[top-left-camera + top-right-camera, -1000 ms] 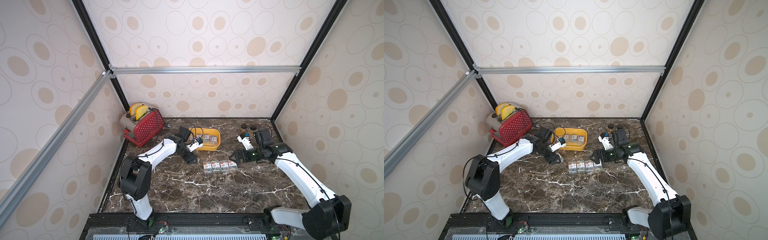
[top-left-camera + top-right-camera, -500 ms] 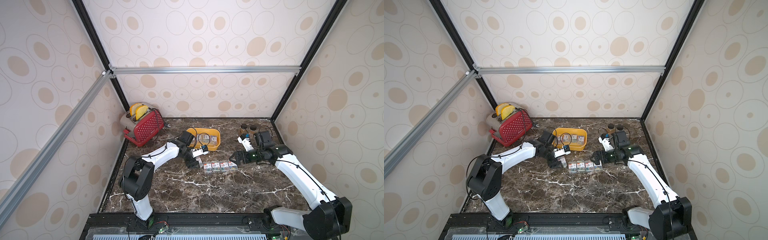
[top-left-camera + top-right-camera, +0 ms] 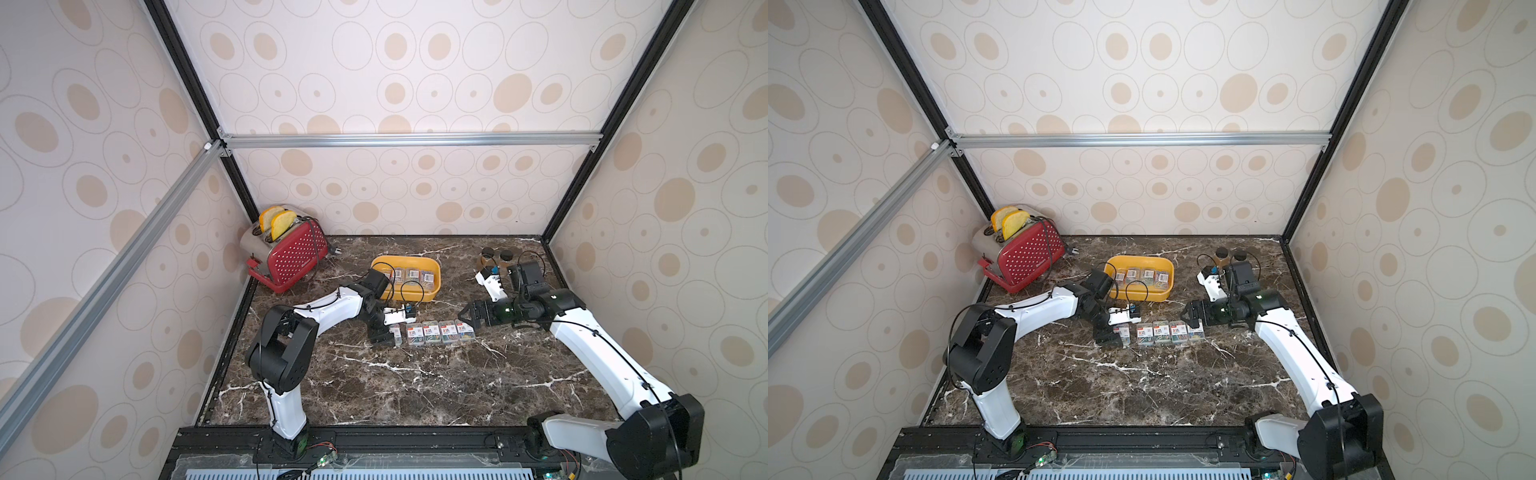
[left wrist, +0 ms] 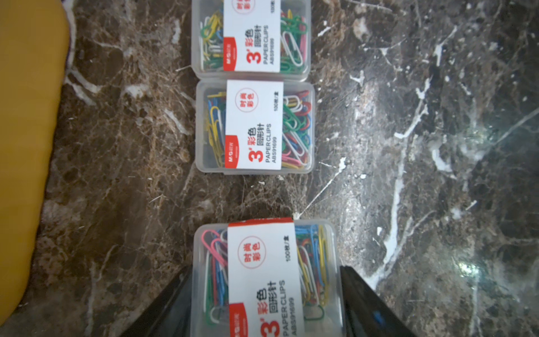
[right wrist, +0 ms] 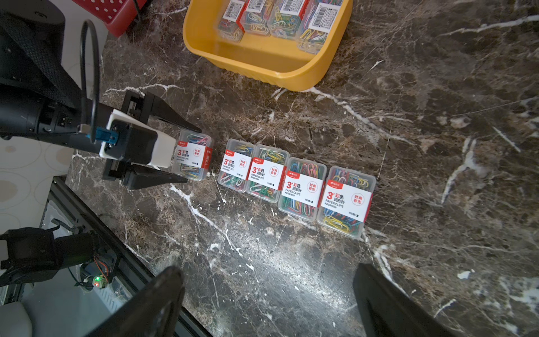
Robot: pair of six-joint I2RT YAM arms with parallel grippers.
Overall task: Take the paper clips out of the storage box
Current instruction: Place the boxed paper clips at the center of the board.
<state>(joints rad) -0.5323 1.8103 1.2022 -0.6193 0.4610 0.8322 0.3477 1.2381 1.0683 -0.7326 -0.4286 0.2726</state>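
Not everything shows here: the small clear plastic clip box [image 5: 193,159] in the left gripper [image 5: 192,154] is half covered by the white wrist camera housing [image 3: 399,318] in both top views. The left wrist view crops the box's near end, and I cannot tell whether its base touches the table or sits just off it. Inside the shallow yellow plastic storage box [image 5: 262,62], four boxes of clips [image 5: 285,17] line the far wall, their tops cut off in the right wrist view. Two brown jars [image 3: 488,257] with black caps are partly hidden behind the right arm. The left arm reaches low across the table with its elbow bent and wrist tipped down, its black jaws pressed on the two short sides of the clip box. That box sits at the left end of a row of four clip boxes [image 5: 302,188], with a small gap between. The row lies flat in front of the storage box. The right arm stretches forward, and the right gripper [image 3: 466,319] hovers beside the row's right end, jaws spread wide with nothing between them. The glossy dark brown marble tabletop [image 3: 415,386] is veined white. The clip boxes are see-through, with white-and-red labels over multicoloured wire clips. A red toaster [image 3: 293,255] with white dots stands in the back left corner.
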